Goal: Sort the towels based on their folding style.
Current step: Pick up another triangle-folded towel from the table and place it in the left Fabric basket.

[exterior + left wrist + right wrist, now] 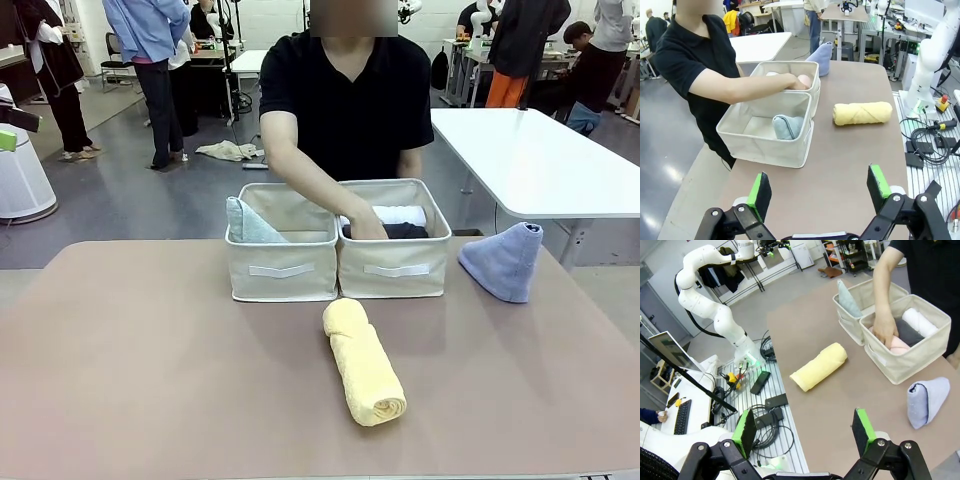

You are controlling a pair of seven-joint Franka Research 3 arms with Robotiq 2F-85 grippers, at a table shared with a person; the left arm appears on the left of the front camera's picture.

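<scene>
- Table (150, 380) with a brown top, shared with a person whose hand (368, 228) reaches into the right bin (395, 270)
- Bins: the left bin (282, 268) holds one mint cone towel (248, 224); the right bin holds rolls, a white towel (400, 214), a dark grey towel (410, 231) and a pink towel (900, 344)
- Loose towels: the yellow rolled towel (365, 375) lies in front of the bins, and the lavender cone towel (503, 262) stands to their right, apart
- Step in hand, as I judge it: sorting is part done, with two towels left; the next move calls for lifting the yellow roll into the right bin and the lavender cone into the left
- Grippers: the left gripper (819, 186) and the right gripper (804, 426) hang with jaws wide apart, holding nothing
- Writing: none readable; the white strips on the bin fronts look blank
</scene>
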